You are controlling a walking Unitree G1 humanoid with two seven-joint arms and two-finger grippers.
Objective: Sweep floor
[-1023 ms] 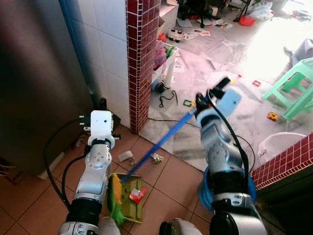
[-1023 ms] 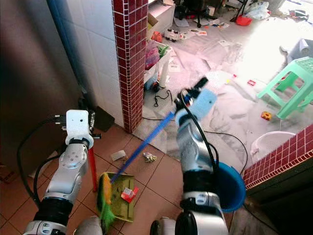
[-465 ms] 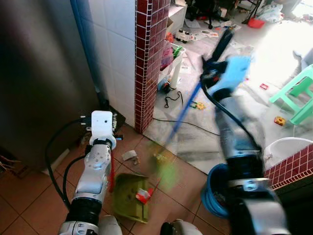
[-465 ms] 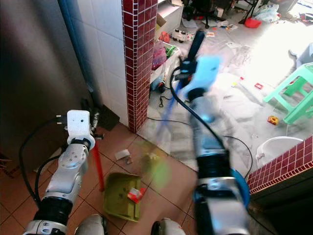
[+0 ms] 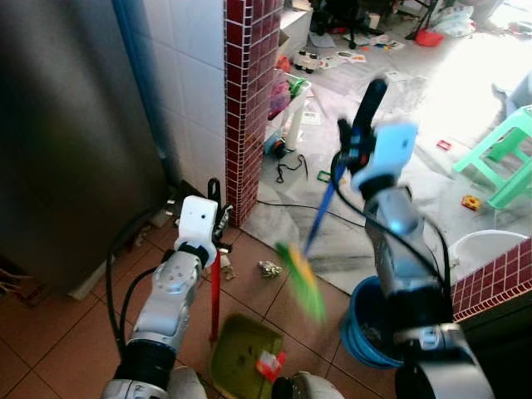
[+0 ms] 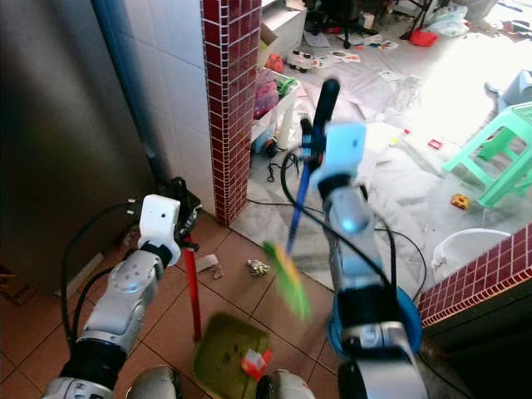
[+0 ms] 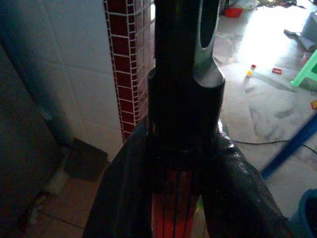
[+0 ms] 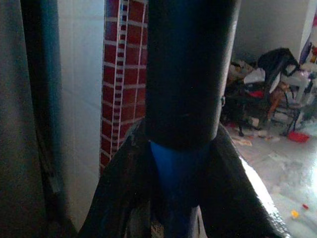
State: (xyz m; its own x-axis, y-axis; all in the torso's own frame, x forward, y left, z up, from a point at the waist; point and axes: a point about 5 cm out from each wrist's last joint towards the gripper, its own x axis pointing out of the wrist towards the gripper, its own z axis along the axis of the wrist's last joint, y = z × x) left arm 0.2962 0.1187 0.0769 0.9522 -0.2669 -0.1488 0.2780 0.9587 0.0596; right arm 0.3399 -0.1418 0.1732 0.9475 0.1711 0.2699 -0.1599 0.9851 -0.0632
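My right gripper (image 5: 353,148) is shut on the blue broom handle (image 5: 320,218), just below its black top grip (image 6: 325,98). The green and yellow broom head (image 5: 301,281) hangs blurred above the floor, between the two arms. My left gripper (image 5: 214,208) is shut on the red dustpan handle (image 5: 214,291), which stands nearly upright. The green dustpan (image 5: 241,366) lies on the terracotta tiles at my feet with a red and white scrap (image 5: 268,366) in it. A crumpled bit of litter (image 5: 268,268) and a white paper scrap (image 6: 206,264) lie on the tiles near the pillar.
A red-tiled pillar (image 5: 245,100) and a dark metal cabinet (image 5: 66,125) stand on the left. A blue bucket (image 5: 366,328) sits by my right leg, beside a low red-tiled wall (image 5: 499,278) and a white basin (image 5: 490,245). Beyond are a green stool (image 5: 507,150), a black cable (image 5: 291,204) and scattered toys.
The broom has swung away from the dustpan, its head lifting off the floor and its handle turning steeper. The left gripper has shifted right with the dustpan handle.
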